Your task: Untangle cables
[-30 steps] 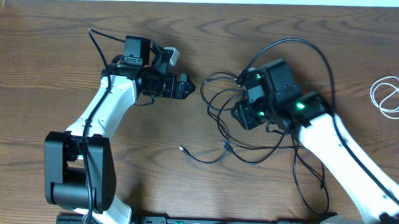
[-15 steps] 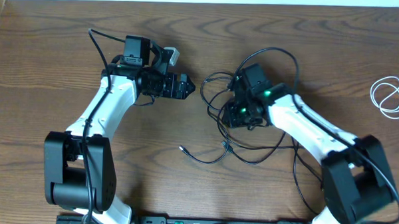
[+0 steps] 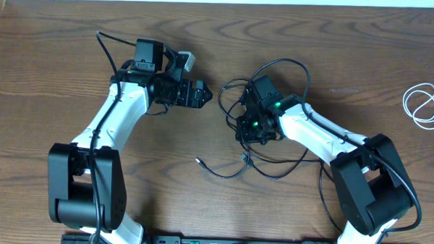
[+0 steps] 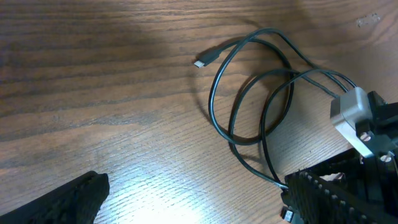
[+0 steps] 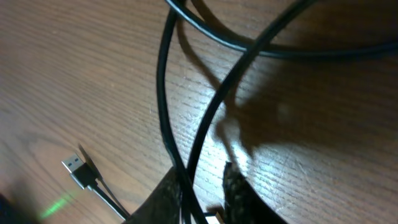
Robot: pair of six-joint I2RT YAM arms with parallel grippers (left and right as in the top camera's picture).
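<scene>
The black cable (image 3: 222, 174) lies in tangled loops at mid-table, one plug end (image 3: 198, 163) pointing left. My right gripper (image 3: 247, 130) sits low on the left side of the tangle. In the right wrist view its fingers stand close together around two black cable (image 5: 160, 93) strands, with a sliver of wood still showing beside one finger. A USB plug (image 5: 74, 167) lies to the left. My left gripper (image 3: 203, 96) hangs open just left of the tangle, holding nothing; its view shows cable loops (image 4: 249, 93) ahead. The white cable (image 3: 425, 106) lies coiled at the far right.
The thicker black wire of the right arm (image 3: 330, 198) trails over the table toward the front edge. The table's far edge (image 3: 221, 2) runs along the top of the overhead view. Bare wood lies between the tangle and the white coil.
My right arm has swung left and down onto the tangle, and its jaws have narrowed around black strands. The left arm has not moved.
</scene>
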